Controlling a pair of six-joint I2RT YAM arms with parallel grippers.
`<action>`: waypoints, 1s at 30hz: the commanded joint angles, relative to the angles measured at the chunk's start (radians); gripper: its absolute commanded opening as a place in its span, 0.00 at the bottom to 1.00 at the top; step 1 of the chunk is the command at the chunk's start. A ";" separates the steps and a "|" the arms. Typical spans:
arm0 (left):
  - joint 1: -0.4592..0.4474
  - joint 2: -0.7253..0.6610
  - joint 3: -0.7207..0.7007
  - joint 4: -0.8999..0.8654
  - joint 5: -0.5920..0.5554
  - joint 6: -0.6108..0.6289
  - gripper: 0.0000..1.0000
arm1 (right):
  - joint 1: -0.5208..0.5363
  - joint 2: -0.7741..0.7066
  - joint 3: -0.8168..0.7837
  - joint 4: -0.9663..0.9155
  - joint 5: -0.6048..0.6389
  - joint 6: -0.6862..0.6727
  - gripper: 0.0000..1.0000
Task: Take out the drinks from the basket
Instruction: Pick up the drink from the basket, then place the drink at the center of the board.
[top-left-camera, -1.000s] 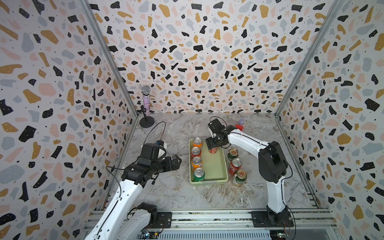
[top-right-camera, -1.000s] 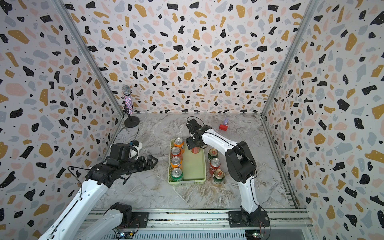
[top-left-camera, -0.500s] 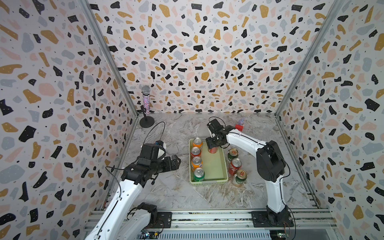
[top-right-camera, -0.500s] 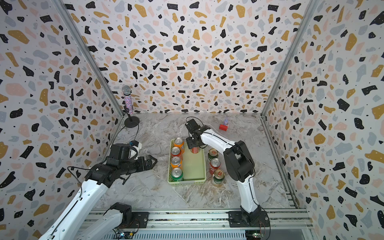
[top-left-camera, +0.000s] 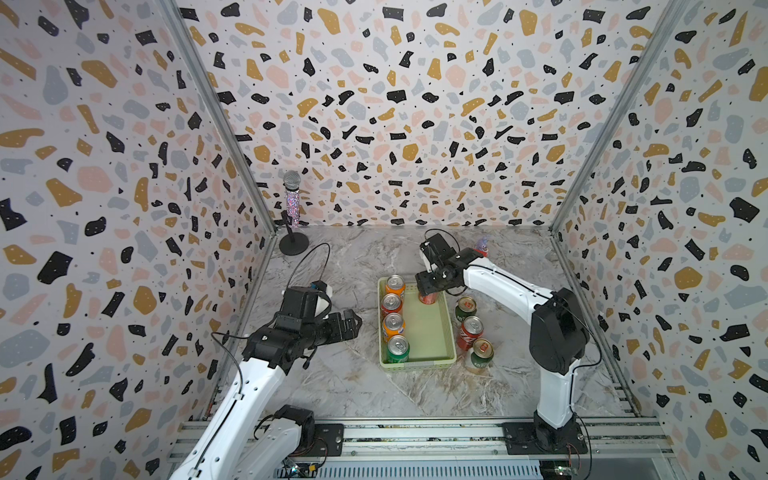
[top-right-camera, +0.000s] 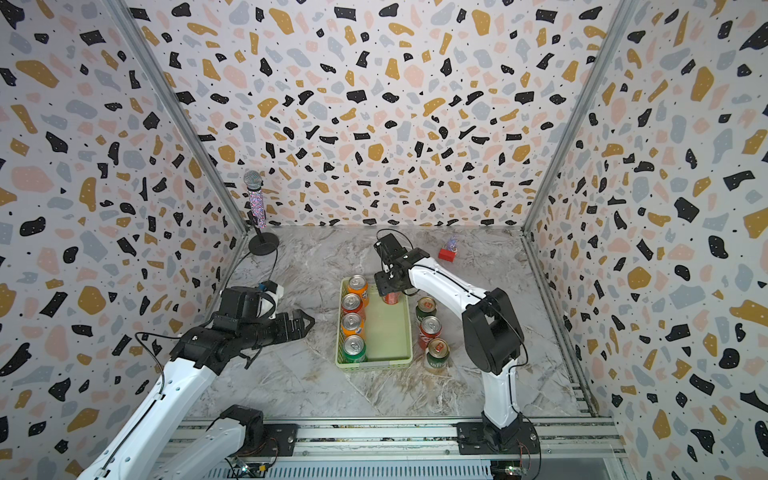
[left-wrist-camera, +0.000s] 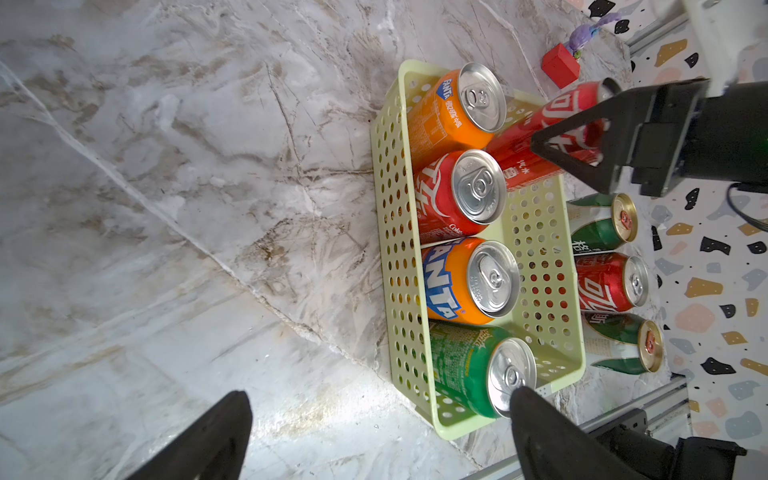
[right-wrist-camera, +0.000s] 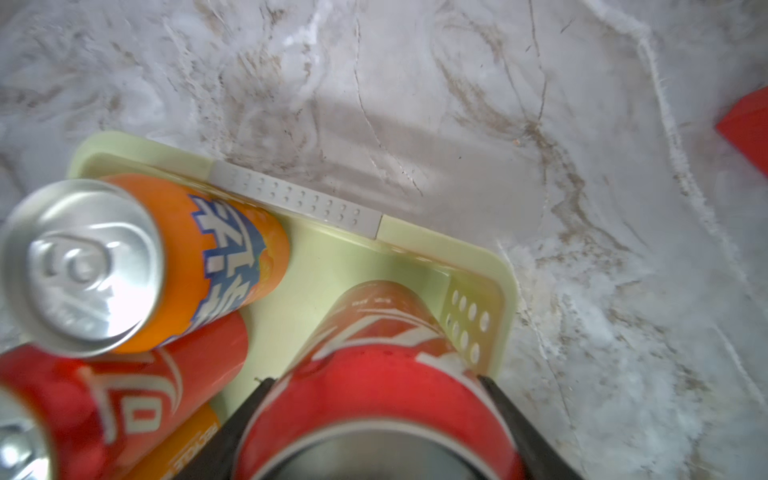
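— Which step is this?
— Lifting: the right gripper (top-left-camera: 428, 291) is clamped tight on the red can (right-wrist-camera: 374, 332), which is held above the floor in the basket's (top-left-camera: 417, 364) far corner, beside the orange can (top-left-camera: 395, 284).
— Next?
— Likely straight on up over the basket's wall.

White shells are seen on the left arm (top-left-camera: 249, 386) and right arm (top-left-camera: 503, 286), joined by bulky black joint housings (top-left-camera: 557, 332); thin black cables (top-left-camera: 309, 252) are looped along both. The left hand (top-left-camera: 355, 324) and right hand (top-left-camera: 428, 291) are fitted with tapered black fingers (left-wrist-camera: 552, 440)
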 joint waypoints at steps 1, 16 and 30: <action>0.005 0.001 0.057 0.020 0.035 -0.024 1.00 | 0.001 -0.123 0.060 -0.028 0.035 -0.027 0.25; 0.003 0.023 0.013 0.066 0.048 -0.051 1.00 | -0.119 -0.212 -0.017 -0.078 0.065 -0.060 0.25; 0.004 0.019 -0.019 0.067 0.036 -0.036 1.00 | -0.141 -0.123 -0.133 0.038 0.045 -0.003 0.24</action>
